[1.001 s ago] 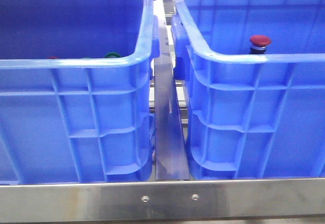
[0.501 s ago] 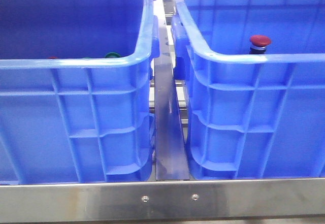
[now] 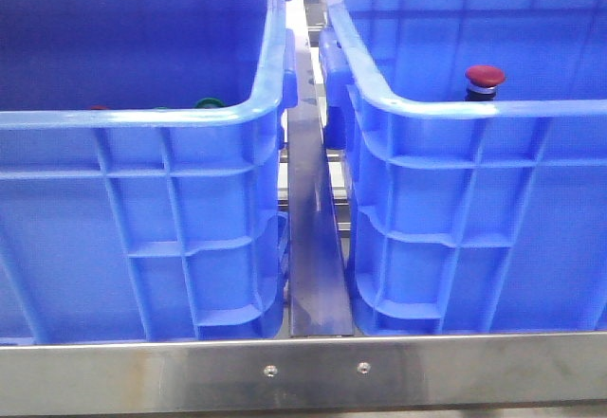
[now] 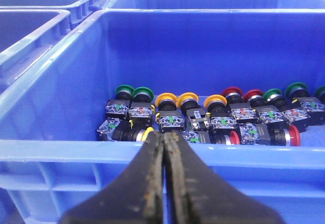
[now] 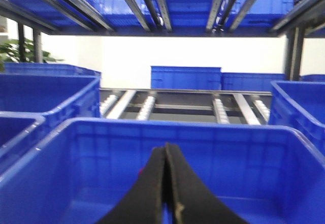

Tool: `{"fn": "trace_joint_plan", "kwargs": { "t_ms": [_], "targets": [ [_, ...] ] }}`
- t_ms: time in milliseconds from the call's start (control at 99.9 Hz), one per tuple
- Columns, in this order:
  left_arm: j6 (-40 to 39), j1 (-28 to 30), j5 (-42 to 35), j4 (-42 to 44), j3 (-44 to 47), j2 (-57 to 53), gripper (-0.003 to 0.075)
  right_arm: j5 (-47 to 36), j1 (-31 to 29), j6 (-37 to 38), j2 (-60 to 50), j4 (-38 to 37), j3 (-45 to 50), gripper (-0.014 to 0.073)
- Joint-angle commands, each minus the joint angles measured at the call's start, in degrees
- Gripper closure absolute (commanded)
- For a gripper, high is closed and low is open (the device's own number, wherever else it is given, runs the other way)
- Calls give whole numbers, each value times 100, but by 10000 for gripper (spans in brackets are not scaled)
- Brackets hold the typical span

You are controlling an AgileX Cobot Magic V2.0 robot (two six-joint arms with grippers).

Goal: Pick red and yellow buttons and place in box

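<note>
While the front camera looked forward, two blue crates stood side by side; one red button (image 3: 485,78) sat upright inside the right box (image 3: 474,105), toward two o'clock, and a green cap (image 3: 210,103) peeked over the left crate (image 3: 142,119) rim. From the left wrist, the left gripper (image 4: 164,141) was pressed closed, empty, above mixed red, yellow (image 4: 166,100) and green buttons. From the right wrist, the right gripper (image 5: 166,155) was likewise closed, holding nothing.
</note>
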Motion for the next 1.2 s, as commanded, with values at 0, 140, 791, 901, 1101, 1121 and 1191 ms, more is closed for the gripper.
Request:
{"fn": "trace_joint_plan", "kwargs": {
  "t_ms": [0,140,791,901,1101,1121,1191],
  "targets": [
    [21,11,-458,-43,121,-172,741,-135,-23,1596,61,-1671,-135,662],
    [21,11,-458,-43,121,-172,741,-79,-23,4800,-17,-4783,82,662],
    [21,11,-458,-43,121,-172,741,-1109,161,7543,-595,-7705,1499,662],
    [21,11,-458,-43,121,-172,741,-1067,161,7543,-595,-7705,1499,662],
    [21,11,-458,-43,121,-172,741,-1067,161,7543,-595,-7705,1499,662],
    [21,11,-458,-43,121,-172,741,-1067,161,7543,-595,-7705,1499,662],
    [21,11,-458,-43,121,-172,741,-1067,161,7543,-595,-7705,1499,662]
  ]
}}
